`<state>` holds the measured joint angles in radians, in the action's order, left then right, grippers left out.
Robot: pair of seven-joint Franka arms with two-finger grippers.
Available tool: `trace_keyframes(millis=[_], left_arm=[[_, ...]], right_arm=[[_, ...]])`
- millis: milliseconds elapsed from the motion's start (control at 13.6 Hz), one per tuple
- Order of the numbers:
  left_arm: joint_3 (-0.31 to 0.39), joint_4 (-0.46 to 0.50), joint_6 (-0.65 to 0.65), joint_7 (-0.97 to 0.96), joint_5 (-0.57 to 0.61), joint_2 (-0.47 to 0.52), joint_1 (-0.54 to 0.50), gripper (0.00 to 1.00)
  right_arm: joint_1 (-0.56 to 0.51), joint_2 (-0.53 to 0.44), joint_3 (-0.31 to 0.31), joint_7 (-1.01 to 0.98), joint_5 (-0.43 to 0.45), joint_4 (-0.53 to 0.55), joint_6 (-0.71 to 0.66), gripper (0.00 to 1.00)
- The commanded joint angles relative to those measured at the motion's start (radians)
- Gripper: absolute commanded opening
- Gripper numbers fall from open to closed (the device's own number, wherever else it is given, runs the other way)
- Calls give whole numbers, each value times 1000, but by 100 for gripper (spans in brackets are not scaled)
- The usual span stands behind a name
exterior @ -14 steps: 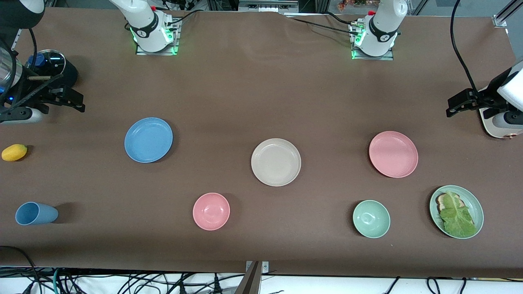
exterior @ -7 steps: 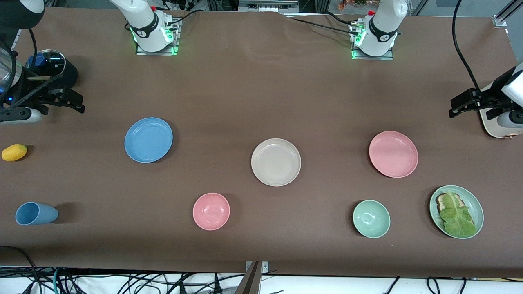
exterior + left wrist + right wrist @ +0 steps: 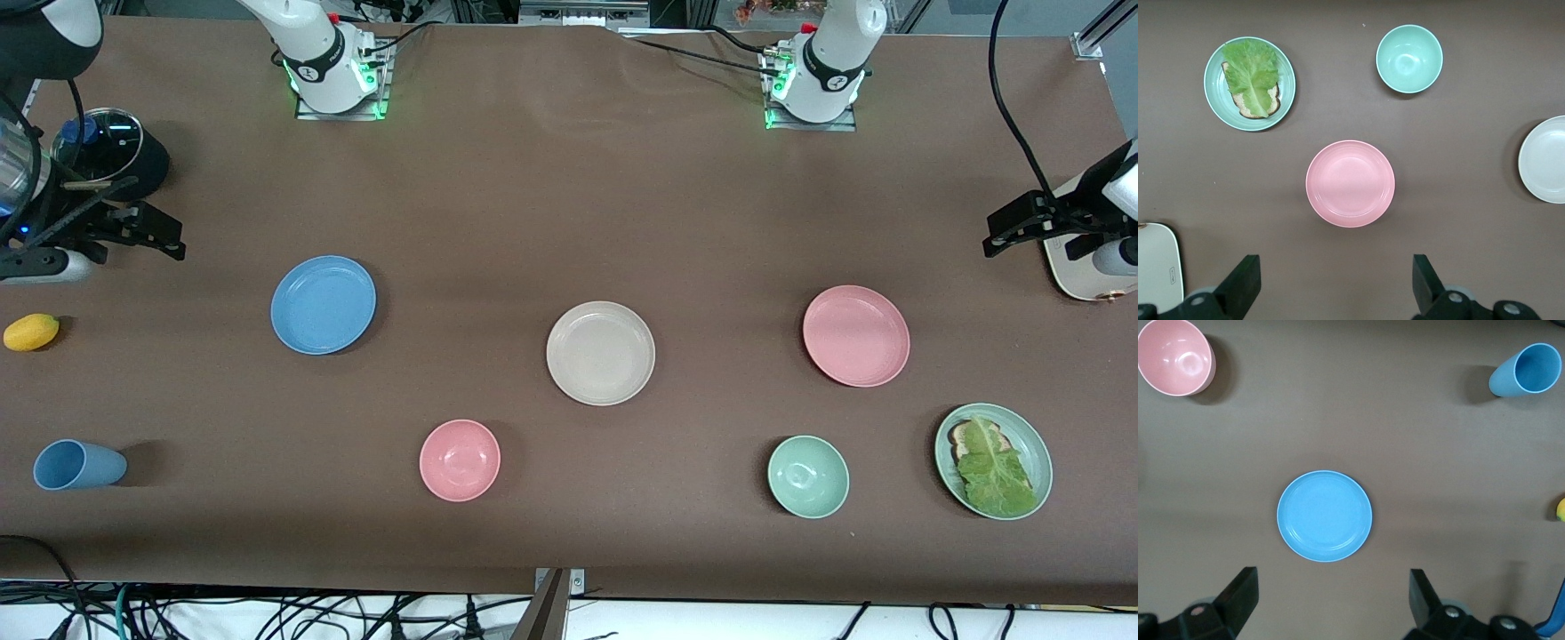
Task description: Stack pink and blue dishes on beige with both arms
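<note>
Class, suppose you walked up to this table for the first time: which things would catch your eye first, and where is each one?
Three matching plates in a row stand out: the blue plate toward the right arm's end, the beige plate in the middle, and the pink plate toward the left arm's end. The green plate with lettuce lies nearer the front camera than the pink plate. The open right gripper and open left gripper hang high near the table's two ends.

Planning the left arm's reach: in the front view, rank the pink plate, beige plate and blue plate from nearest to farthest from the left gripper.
From the left gripper, at the left arm's end of the table:
1. pink plate, toward that same end.
2. beige plate, mid-table.
3. blue plate, toward the right arm's end.
</note>
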<state>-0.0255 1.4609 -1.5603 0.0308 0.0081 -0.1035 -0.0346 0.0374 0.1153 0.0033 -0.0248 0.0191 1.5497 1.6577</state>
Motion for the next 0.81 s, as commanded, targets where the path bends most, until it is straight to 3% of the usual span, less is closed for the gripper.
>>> trace_keyframes(millis=[0,221,368,736], left_arm=[[1,-22,2,23,-8,-5,-4,100],[-2,-22,3,23,-8,-10,-1,100],[-5,-27,3,14,-5,-12,4,100],[-1,-27,3,11,0,-36,-1,100]], right_arm=[[-17,26,3,-1,-13,-17,7,100],[-17,35,3,3,-18,-19,7,100],[-25,49,1,17,-76,-17,1,100],[-34,82,1,-4,-73,-19,7,100]])
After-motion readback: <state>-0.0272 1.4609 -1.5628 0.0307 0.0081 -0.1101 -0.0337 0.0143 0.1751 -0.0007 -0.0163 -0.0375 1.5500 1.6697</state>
